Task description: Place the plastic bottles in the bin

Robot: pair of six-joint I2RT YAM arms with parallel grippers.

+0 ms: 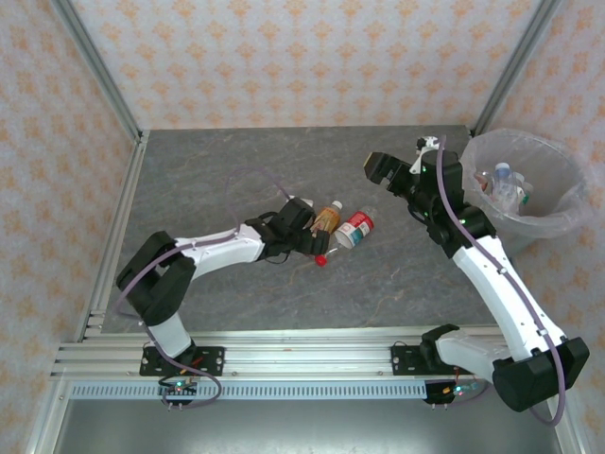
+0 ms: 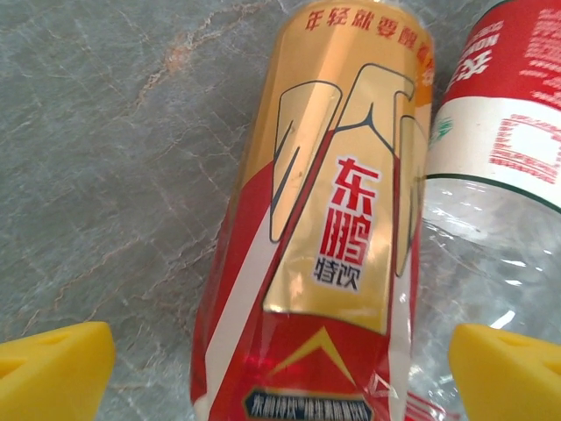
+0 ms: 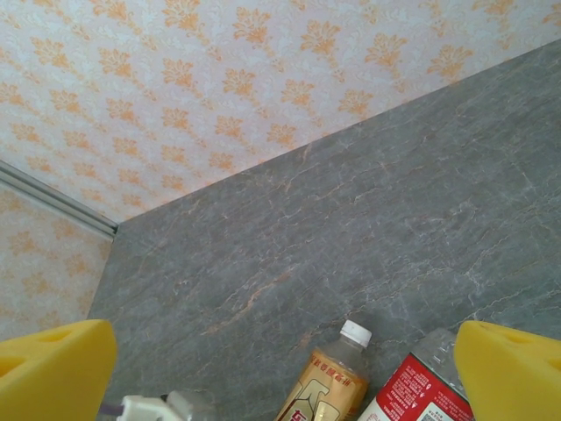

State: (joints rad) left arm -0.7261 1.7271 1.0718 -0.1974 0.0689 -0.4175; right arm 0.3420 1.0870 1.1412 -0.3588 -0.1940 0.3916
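A plastic bottle (image 1: 328, 219) (image 2: 333, 228) with a gold and red label and a white cap lies on the grey table. My left gripper (image 1: 315, 234) (image 2: 280, 368) stands open astride its lower body, with table showing beside the left yellow fingertip (image 2: 53, 368). A clear bottle with a red and white label (image 1: 356, 228) (image 2: 500, 132) lies right against it, under the right fingertip (image 2: 508, 368). My right gripper (image 1: 383, 168) (image 3: 280, 377) hangs open and empty above the table, looking down at both bottles (image 3: 329, 386). The bin (image 1: 558, 213) at the right holds several bottles (image 1: 504, 180).
A small red cap (image 1: 322, 259) lies on the table just in front of the left gripper. Patterned walls and metal posts (image 1: 95, 66) close in the table. Bare grey tabletop (image 1: 217, 170) stretches behind and left of the bottles.
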